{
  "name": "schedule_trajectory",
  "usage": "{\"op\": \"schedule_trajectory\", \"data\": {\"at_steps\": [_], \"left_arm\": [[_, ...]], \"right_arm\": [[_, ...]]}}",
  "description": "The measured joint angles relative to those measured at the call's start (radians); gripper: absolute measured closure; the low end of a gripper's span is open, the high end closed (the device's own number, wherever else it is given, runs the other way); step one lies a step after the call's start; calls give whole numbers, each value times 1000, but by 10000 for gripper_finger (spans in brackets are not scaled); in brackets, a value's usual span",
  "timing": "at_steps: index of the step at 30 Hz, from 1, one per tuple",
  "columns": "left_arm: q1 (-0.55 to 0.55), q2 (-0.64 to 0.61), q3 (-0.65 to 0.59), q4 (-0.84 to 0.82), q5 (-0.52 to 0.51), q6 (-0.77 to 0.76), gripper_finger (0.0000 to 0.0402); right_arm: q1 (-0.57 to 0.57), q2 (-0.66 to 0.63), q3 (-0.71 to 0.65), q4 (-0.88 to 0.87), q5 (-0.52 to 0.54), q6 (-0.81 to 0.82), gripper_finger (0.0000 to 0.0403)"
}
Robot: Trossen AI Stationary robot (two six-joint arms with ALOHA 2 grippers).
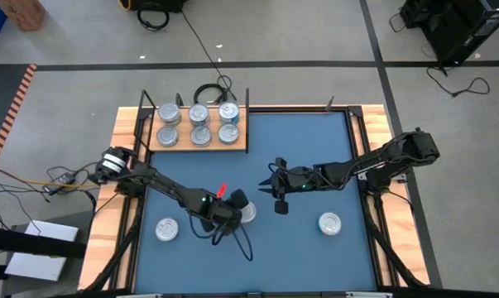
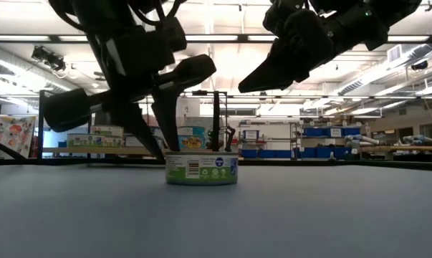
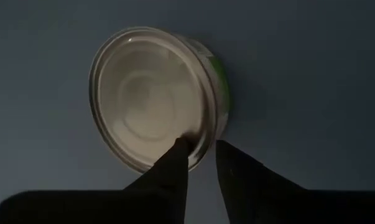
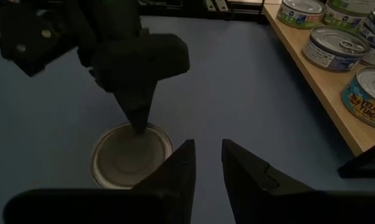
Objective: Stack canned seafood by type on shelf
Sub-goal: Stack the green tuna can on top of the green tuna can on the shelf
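A round silver tin (image 1: 248, 213) stands on the blue mat (image 1: 307, 141), its lid (image 3: 153, 93) up. My left gripper (image 3: 203, 144) reaches it from the table's left. Its fingers are a little apart astride the tin's left rim, one above the lid and one outside the wall. My right gripper (image 1: 272, 189) hangs above the mat just right of that tin, slightly open with nothing between its fingers (image 4: 207, 149). The shelf (image 1: 198, 148) stands at the far left with several tins (image 1: 199, 124) in two rows on its board. My left gripper comes slanting down from the table's left. One fingertip (image 3: 182, 144) is down at the lid just inside the rim (image 3: 203, 127), and the other (image 3: 224, 149) is beside the wall. Whether they press on the rim I cannot tell. The tin stands flat on the mat.
Two more tins stand on the mat, one near the left (image 1: 166, 229) and one near the right (image 1: 329, 223). A dark cable (image 1: 242, 242) loops in the air from the left gripper. The mat's far middle and far right are bare.
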Motion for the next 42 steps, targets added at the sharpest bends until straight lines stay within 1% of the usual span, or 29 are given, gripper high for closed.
{"op": "schedule_trajectory", "data": {"at_steps": [2,6,7,10,15,21,25,30,35,38,42], "left_arm": [[-4,7,0,9,-23,-4,333],[-12,8,3,10,-25,-7,387],[-14,8,6,9,-25,-20,393],[-18,9,22,-13,-20,-57,397],[-18,11,79,-64,49,-148,399],[-9,10,147,-106,95,-274,400],[11,-3,168,-109,171,-384,401],[31,-33,169,-111,181,-499,401],[52,-41,169,-110,184,-572,401],[64,-41,169,-111,185,-588,401],[79,-41,169,-98,186,-607,401]], "right_arm": [[0,0,0,4,0,0,315],[0,0,0,3,0,-6,317],[0,0,0,3,0,-11,318],[0,0,0,7,0,-17,316],[0,0,0,8,0,-19,317],[0,0,0,7,0,-19,314],[10,0,0,6,7,-19,306],[78,0,2,1,101,-55,286],[187,17,2,-6,226,-71,247],[258,65,4,10,299,-64,218],[326,178,46,19,428,-45,177]]}}
